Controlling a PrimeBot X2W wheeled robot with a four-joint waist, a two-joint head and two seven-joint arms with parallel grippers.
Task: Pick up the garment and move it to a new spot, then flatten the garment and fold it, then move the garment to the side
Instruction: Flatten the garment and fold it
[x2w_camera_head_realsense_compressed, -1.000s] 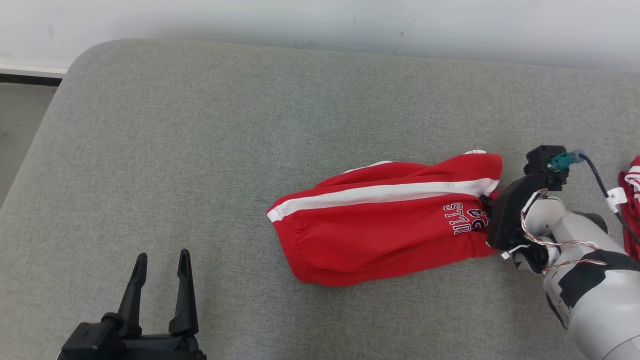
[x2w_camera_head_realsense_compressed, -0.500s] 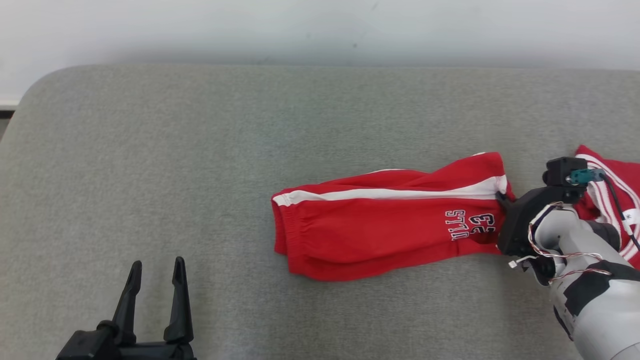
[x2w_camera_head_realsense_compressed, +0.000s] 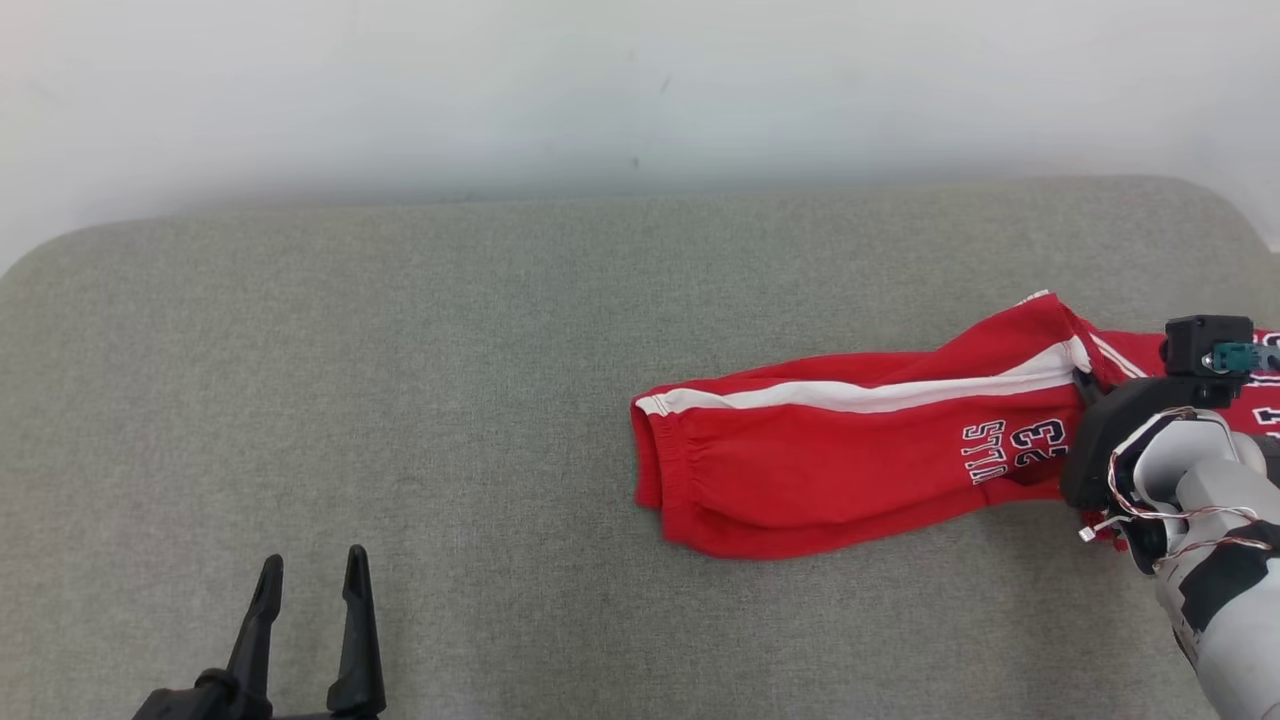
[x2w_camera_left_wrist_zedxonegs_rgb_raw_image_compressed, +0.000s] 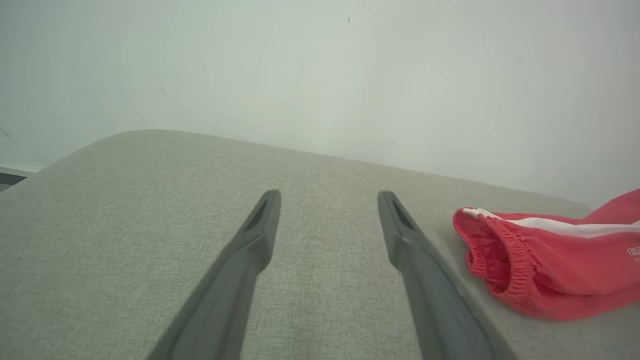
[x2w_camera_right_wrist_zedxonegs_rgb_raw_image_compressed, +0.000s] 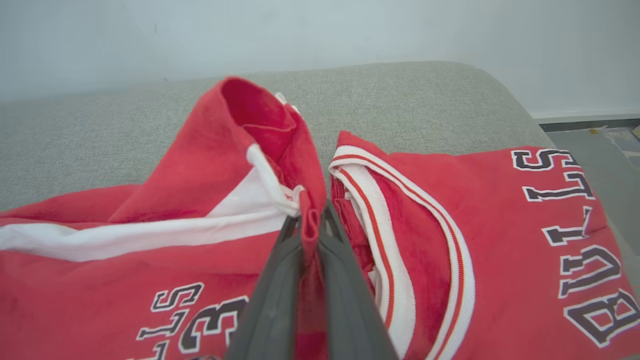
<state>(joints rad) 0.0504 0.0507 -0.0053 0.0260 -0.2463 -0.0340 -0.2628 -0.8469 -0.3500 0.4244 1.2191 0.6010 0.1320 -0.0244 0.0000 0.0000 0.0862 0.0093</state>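
Shorts (x2w_camera_head_realsense_compressed: 850, 450) dragged rightward since last frame. Right pincer (x2w_camera_right_wrist_zedxonegs_rgb_raw_image_compressed: 311, 217) clamps their right end; long axis runs leftward. Open left pincer (x2w_camera_head_realsense_compressed: 313, 560) well apart.

Grey woven cushioned surface (x2w_camera_head_realsense_compressed: 400, 400), spread beneath and ahead of the left pincer (x2w_camera_head_realsense_compressed: 313, 556). Its rounded far edge is met by a pale, evenly lit wall (x2w_camera_head_realsense_compressed: 600, 90) marked with small dark specks (x2w_camera_head_realsense_compressed: 634, 161). Beyond the right pincer (x2w_camera_right_wrist_zedxonegs_rgb_raw_image_compressed: 310, 217), to its right, grey floor (x2w_camera_right_wrist_zedxonegs_rgb_raw_image_compressed: 580, 137) and a dark skirting strip (x2w_camera_right_wrist_zedxonegs_rgb_raw_image_compressed: 590, 123) are seen.

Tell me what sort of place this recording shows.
Likely an indoor garment-folding test setup: a grey fabric-covered surface against a plain white wall, with red Bulls shorts and a jersey on it.
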